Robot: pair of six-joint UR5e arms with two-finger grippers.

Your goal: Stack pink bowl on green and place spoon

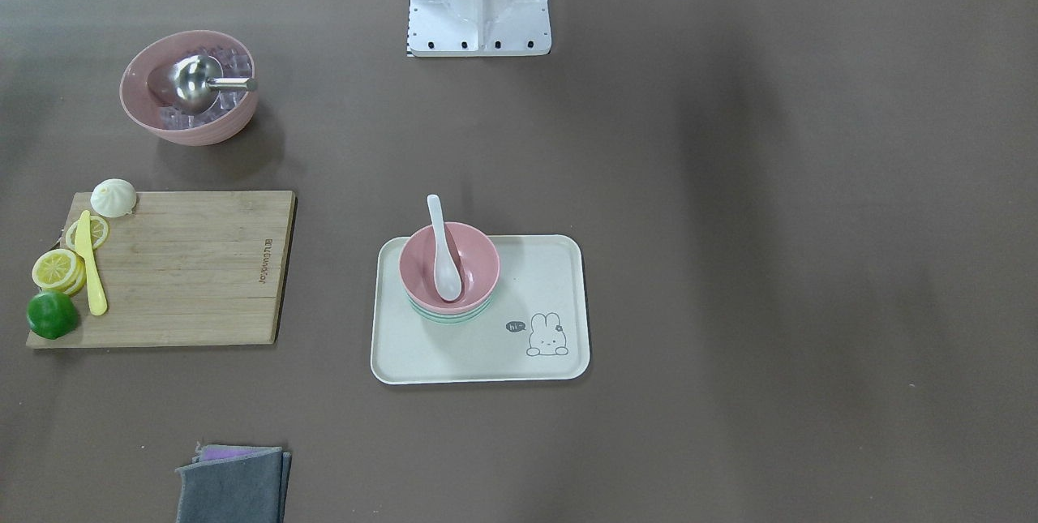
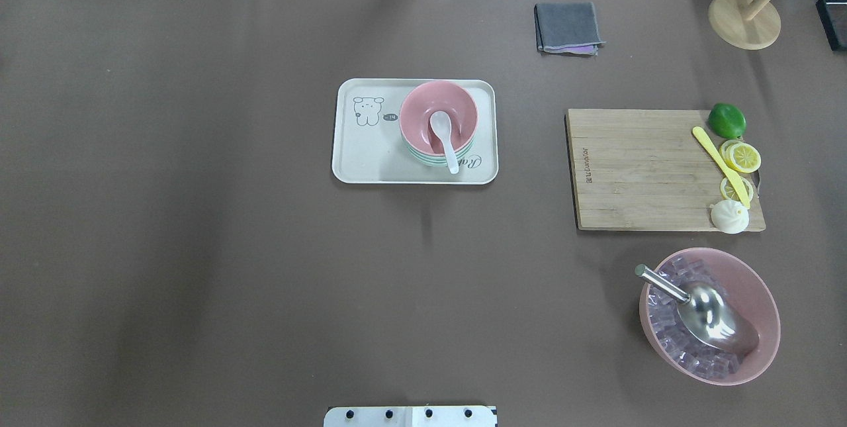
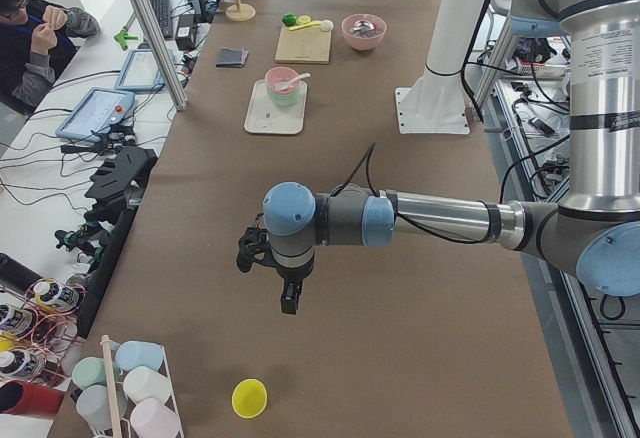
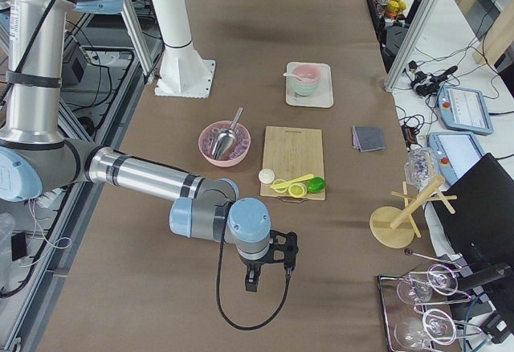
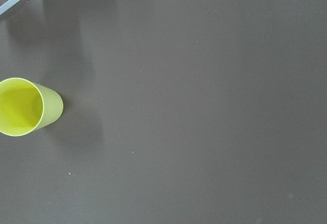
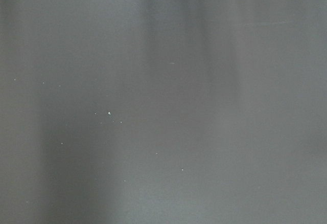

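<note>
Left gripper (image 3: 287, 293) hangs pointing down over bare brown tabletop way out at its own end of the table, with only a small yellow plastic cup (image 5: 23, 106) near it. The right gripper (image 4: 251, 278) does the same at the opposite end. Both show up only in the side cameras, so I honestly can't tell if either is spread or pinched, though I see nothing dangling from them. The task stuff is well apart from both, mid-table on the cream rectangular tray with the bunny print (image 1: 486, 353). The small pink bowl (image 1: 480, 262) sits nested in the pale green bowl (image 1: 451, 317), which only shows as a rim edge underneath. The white soup spoon (image 1: 444, 259) lies in the pink bowl, scoop at the bottom and handle leaning over the rim toward the robot's base. Looks finished to me. If anything needed redoing, I'd guess the bowls are light, stiff and glossy, so pinch the rim, one finger inside and one outside. The spoon looks slick and maybe chippable, so grab it mid-handle where it clears the rim.
</note>
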